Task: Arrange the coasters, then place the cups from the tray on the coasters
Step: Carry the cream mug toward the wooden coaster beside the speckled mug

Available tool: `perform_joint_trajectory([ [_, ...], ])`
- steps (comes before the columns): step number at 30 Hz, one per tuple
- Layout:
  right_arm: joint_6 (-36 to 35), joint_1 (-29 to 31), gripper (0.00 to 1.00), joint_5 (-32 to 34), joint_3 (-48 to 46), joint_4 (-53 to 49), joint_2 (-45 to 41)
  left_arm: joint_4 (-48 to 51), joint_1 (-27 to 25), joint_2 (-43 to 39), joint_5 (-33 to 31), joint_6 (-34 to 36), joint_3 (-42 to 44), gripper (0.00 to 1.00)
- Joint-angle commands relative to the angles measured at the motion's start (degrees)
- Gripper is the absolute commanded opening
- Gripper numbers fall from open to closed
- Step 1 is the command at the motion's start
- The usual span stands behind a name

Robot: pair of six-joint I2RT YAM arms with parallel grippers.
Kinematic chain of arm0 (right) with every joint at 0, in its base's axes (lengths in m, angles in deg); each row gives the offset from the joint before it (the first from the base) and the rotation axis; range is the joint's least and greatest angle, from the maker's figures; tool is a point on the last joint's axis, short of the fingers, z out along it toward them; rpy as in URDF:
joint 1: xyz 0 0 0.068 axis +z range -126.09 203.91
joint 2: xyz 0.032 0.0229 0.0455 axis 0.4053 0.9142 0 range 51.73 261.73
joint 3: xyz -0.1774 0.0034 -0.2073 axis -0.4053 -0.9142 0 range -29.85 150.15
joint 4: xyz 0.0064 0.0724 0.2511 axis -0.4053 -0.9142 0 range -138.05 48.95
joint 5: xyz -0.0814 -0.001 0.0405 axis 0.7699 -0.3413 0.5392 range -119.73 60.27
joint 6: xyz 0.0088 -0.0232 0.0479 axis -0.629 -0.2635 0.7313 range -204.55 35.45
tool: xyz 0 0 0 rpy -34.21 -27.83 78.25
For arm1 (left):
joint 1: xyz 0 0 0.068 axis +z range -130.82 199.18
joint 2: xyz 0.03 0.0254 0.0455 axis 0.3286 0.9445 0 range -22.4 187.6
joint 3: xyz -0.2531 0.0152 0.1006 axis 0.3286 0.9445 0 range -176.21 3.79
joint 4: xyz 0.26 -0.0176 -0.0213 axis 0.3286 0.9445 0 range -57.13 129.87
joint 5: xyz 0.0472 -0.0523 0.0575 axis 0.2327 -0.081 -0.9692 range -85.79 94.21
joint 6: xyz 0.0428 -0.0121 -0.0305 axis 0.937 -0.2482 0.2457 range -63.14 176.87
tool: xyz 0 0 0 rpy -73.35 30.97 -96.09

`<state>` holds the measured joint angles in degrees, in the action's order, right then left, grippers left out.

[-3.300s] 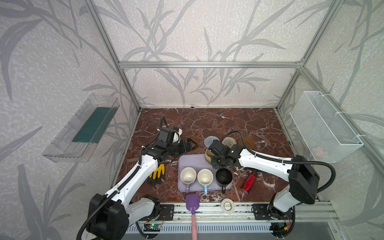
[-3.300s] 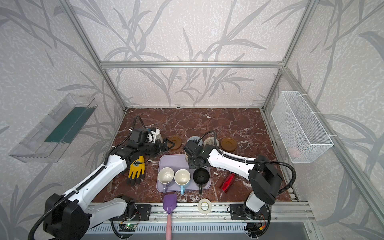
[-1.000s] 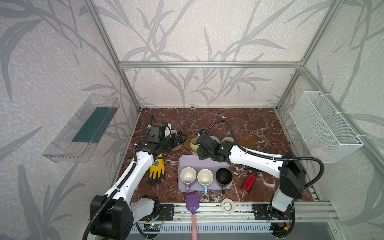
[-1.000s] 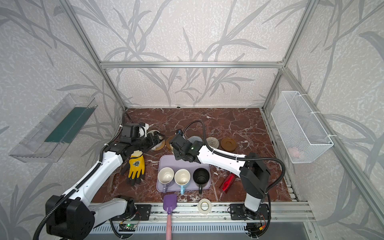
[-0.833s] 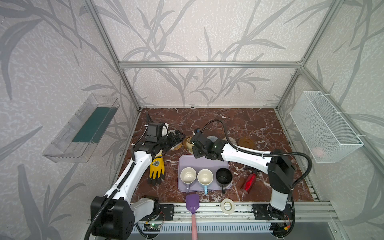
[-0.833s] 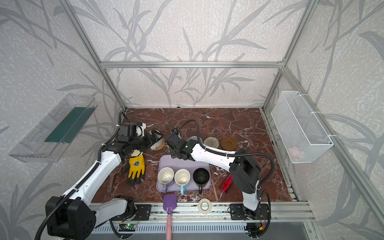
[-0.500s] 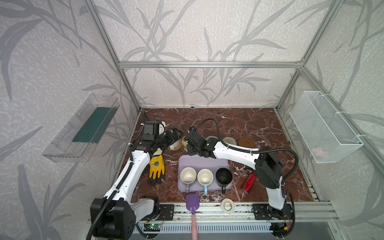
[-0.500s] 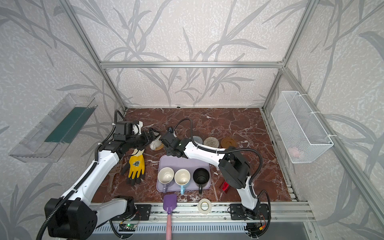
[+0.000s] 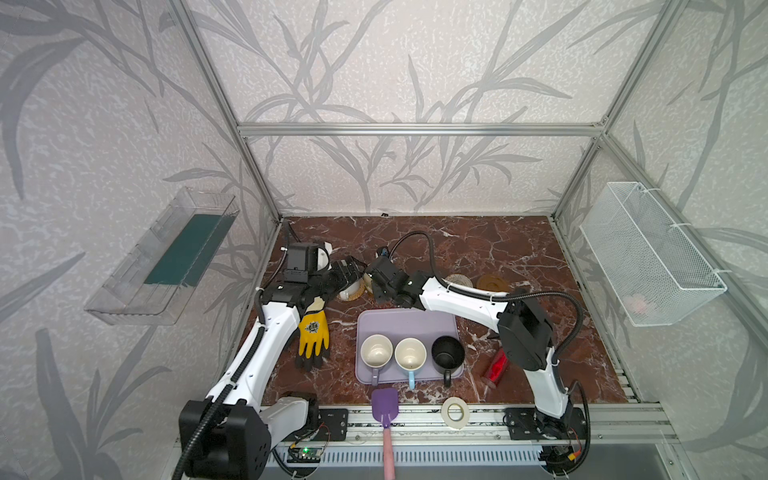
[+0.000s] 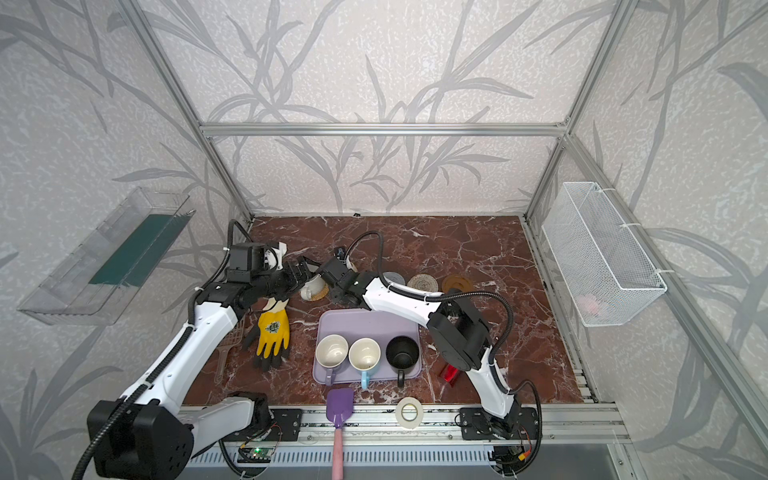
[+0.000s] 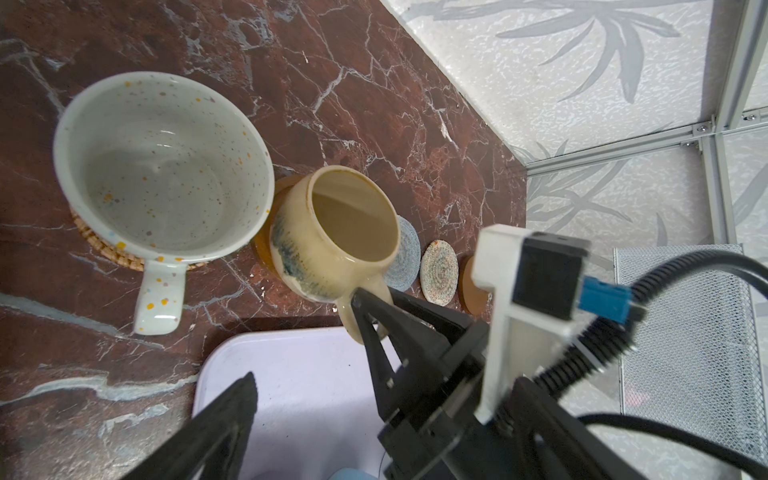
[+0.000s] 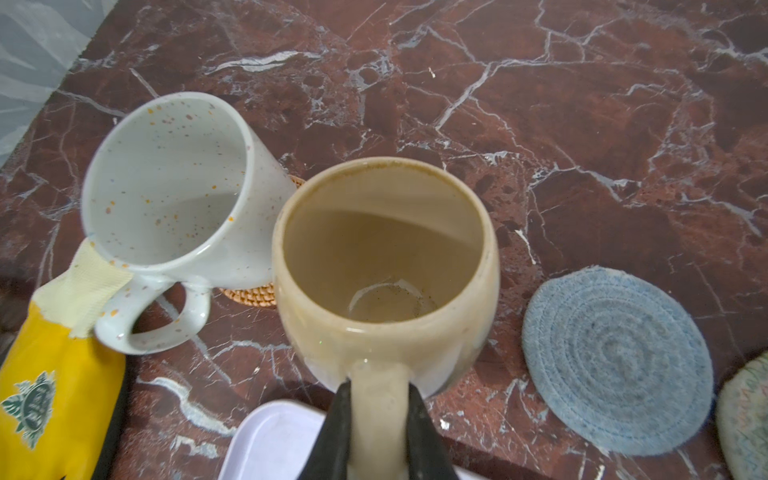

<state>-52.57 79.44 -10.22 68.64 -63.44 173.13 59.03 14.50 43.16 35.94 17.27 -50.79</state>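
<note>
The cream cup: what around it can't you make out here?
The cream cup: in both top views the right arm mostly covers it.
Its base: in the right wrist view the cup's own body hides it, so contact with the amber coaster is unclear.
Beige coaster: cut by that view's edge.
Pink thing in the wire basket: blurred behind mesh in both top views.

**Surfaces and finishes**

The white mug [image 11: 162,166], speckled, and the cream mug [image 12: 386,257] are glossy glazed ceramic. The rattan coaster [image 12: 249,293] is woven and rough; the blue coaster [image 12: 615,370] coiled rope, matt and fuzzy. The tray [image 9: 407,328] is smooth plastic; the tabletop [image 12: 540,124] polished, marble-veined.
</note>
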Motion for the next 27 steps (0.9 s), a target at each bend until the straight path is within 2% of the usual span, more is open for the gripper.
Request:
perform_joint_trajectory([
  [1, 0.74, -0.42, 0.0, 2.63, 4.16, 4.5, 0.29, -0.14, 0.4, -1.32, 1.98, -0.92, 0.3, 0.97],
  [17, 0.16, -0.55, 0.0, 3.21, 3.66, 6.33, 1.27, 3.13, 0.3, -2.73, 0.86, 1.17, -0.32, 0.97],
  [27, 1.74, 0.84, 0.0, 4.3, -2.91, 7.32, 0.04, 2.59, 0.37, -3.07, 0.7, 1.0, 0.67, 0.97],
])
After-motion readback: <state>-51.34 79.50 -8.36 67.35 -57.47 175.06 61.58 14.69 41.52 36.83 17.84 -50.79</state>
